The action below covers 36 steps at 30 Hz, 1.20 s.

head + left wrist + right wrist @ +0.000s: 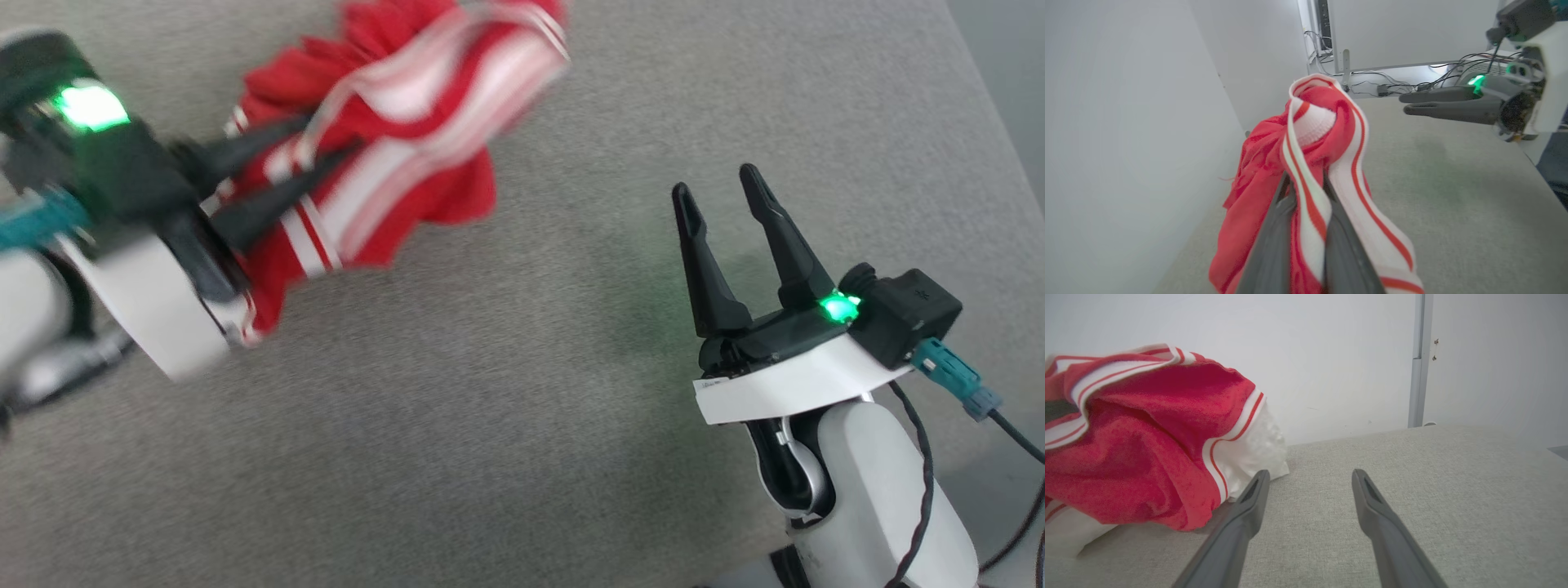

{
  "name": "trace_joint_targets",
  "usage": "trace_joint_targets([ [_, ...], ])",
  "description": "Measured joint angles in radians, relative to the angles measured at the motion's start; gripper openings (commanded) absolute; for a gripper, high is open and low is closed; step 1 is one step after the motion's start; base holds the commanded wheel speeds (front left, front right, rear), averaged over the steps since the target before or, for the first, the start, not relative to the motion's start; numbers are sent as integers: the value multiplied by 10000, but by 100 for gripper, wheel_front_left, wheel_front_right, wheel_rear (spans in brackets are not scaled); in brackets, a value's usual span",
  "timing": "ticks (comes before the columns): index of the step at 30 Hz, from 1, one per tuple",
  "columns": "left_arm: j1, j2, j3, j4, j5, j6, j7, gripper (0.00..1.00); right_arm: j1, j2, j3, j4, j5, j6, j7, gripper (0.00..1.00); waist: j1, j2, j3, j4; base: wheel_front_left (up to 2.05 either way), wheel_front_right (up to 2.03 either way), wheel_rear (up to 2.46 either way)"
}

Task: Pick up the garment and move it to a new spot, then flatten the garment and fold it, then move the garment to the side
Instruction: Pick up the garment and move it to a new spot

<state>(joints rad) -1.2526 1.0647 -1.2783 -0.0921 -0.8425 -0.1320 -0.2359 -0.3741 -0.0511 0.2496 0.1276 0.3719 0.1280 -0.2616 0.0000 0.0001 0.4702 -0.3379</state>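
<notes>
Head view: a grey, felt-like surface [506,425] spreads under both arms. The wrist views add plain white walls [1331,355], an upright metal rail [1419,359] and a tangle of cables [1372,81] past the far edge. The left gripper [333,136] reaches in from the upper left, its fingers pointing right and pinched on a striped trim band of the garment [424,90]. The garment hangs bunched from them over the upper left of the surface, and in the right wrist view its lowest white folds seem to rest on the cloth. The right gripper [716,180] stands at the lower right, well apart from it, fingers spread wide, pointing up and holding nothing.
</notes>
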Motion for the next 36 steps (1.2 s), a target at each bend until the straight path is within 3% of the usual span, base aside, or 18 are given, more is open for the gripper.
trace_joint_targets([
  [7, 1860, 529, -33, -1505, 326, 0, 1785, 0, 164, -2, -130, -244, 502, 0, 0, 100, 0, 0, 386, -644, 0, 0, 0],
  [18, 2899, 1103, 119, -803, -211, -2, 3730, 0, 198, -2, 48, -598, 1057, 0, 2, 100, 0, 0, 787, -1370, 0, 0, 0],
  [28, 2899, 1407, 382, -752, -464, -90, 4686, 0, 432, -2, 128, -844, 1392, 0, 0, 100, 0, 0, 1160, -1996, 0, 0, 0],
  [29, 2893, 1411, 385, -752, -489, -90, 4698, 10, 460, 0, 115, -853, 1392, 0, 0, 100, 0, 0, 1166, -2014, 0, 0, 0],
  [32, 2775, 1361, 299, -719, -926, -88, 4512, 85, 478, 2, 13, -832, 1369, 0, 0, 100, 0, 0, 1119, -1970, 0, 0, 0],
  [34, 2658, 1281, 190, -742, -966, -86, 4293, 100, 471, -2, -58, -784, 1281, 0, 2, 100, 0, 0, 1055, -1855, 0, 0, 0],
  [36, 2520, 1195, 81, -744, -1026, -75, 3937, 100, 447, 2, -111, -700, 1141, 0, 2, 100, 0, 0, 963, -1695, 0, 0, 0],
])
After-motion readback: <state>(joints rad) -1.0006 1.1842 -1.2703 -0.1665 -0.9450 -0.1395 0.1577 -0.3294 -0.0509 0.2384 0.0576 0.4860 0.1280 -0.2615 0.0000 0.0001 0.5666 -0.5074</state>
